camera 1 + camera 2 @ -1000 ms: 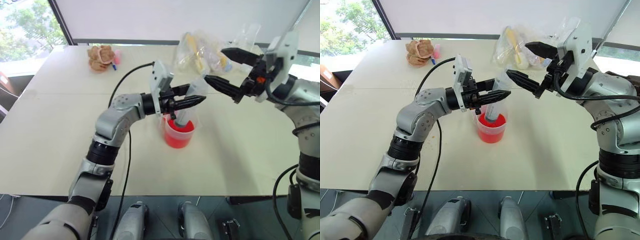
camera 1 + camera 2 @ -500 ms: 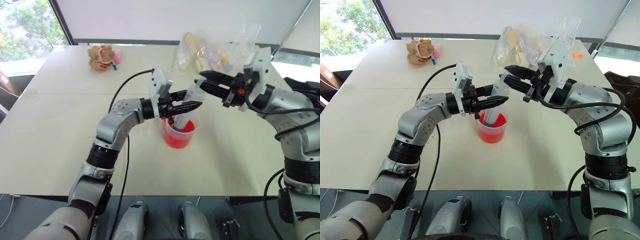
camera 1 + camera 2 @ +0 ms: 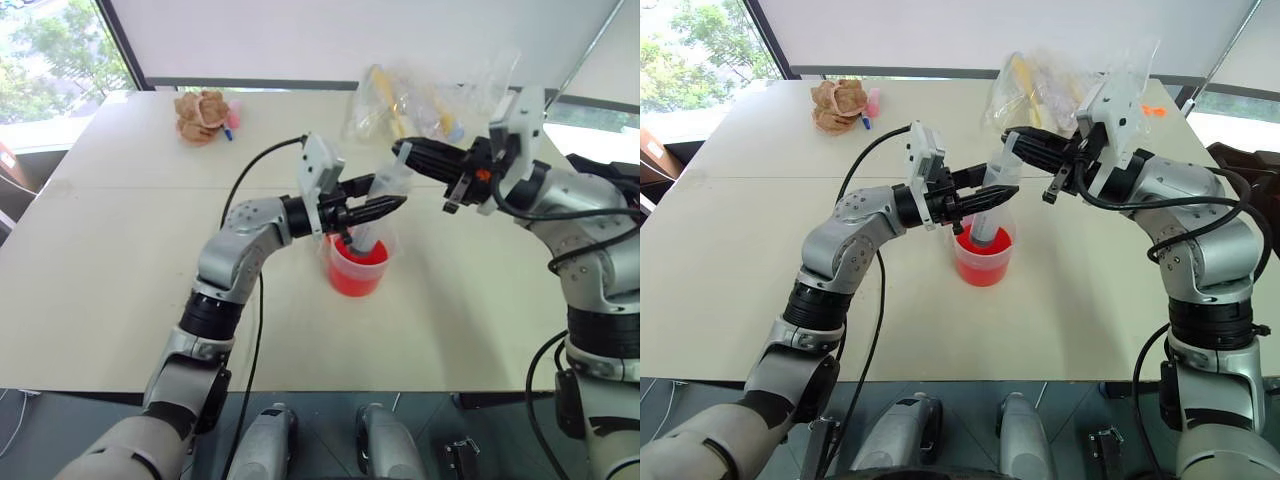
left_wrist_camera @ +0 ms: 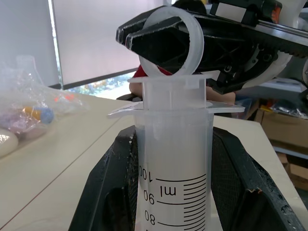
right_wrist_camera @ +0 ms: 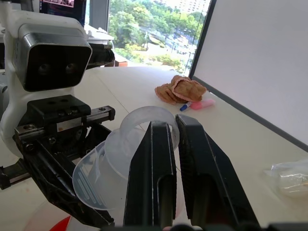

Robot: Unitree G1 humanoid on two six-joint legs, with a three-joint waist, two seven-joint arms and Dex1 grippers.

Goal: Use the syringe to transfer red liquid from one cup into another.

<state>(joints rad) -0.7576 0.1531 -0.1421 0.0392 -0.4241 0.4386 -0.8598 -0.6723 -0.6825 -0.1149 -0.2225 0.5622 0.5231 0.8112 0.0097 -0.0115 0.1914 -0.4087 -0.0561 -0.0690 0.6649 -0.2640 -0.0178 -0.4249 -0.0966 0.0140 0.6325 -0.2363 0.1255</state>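
— Two hands met at the syringe (image 4: 173, 159)?
— Yes: left hand (image 3: 385, 209) clamped its barrel, tip in the measuring cup (image 3: 357, 268); right hand (image 3: 407, 152) closed, seemingly pinching the plunger ring (image 4: 174, 41).

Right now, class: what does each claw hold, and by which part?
The left claw grips the syringe around its barrel, just below the flange. The right claw is shut on the white plunger ring at the top.

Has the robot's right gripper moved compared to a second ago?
Yes. The right gripper has shifted toward the red-filled clear measuring cup and shut on the ring of the clear plastic syringe's white plunger.
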